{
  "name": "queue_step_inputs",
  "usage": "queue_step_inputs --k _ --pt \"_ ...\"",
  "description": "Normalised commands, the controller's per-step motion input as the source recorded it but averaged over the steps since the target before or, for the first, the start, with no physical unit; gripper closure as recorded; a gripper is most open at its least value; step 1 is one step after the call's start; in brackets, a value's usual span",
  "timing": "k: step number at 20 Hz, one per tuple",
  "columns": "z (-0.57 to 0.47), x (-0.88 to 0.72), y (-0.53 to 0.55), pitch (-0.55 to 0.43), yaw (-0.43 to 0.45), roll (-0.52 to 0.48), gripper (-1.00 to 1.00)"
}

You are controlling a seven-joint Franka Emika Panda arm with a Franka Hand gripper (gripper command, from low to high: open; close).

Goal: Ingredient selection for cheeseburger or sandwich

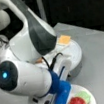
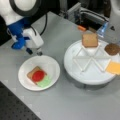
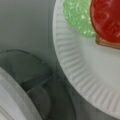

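In a front view my gripper (image 2: 34,52) hangs just past the far-left rim of the white paper plate (image 2: 53,66). Its two dark fingertips (image 2: 39,53) stand apart with nothing between them. The sandwich on the plate is a tan toast square (image 2: 31,73) with a red disc (image 2: 38,75) on top and a green disc (image 2: 45,81) half under it. The wrist view looks down on the green disc (image 3: 77,17), red disc (image 3: 106,17) and plate rim (image 3: 75,82). More ingredient pieces lie in the divided white tray (image 2: 86,75): a toast square (image 2: 90,40), a dark patty (image 2: 112,49) and a cheese square (image 2: 113,68).
My arm's white and blue wrist (image 1: 60,91) fills much of a front view, hiding most of the tray (image 1: 77,53); the cheese square (image 1: 64,39) shows behind it. An orange object (image 2: 81,28) and dark equipment (image 2: 90,15) stand at the table's far edge. A black perforated mat (image 2: 15,110) lies at bottom left.
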Motion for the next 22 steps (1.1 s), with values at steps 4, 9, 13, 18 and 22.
queue_step_inputs --k 4,9,13,18,22 --pt "0.17 -0.66 0.66 0.07 -0.258 -0.64 -1.0" --pt "0.05 -0.74 0.61 -0.012 -0.088 -0.581 -1.0" --pt "-0.14 -0.61 0.41 -0.16 0.014 -0.363 -1.0" --pt "-0.14 -0.6 0.33 -0.224 0.154 -0.261 -1.0" --pt "-0.14 -0.46 0.3 -0.222 0.164 -0.24 -1.0"
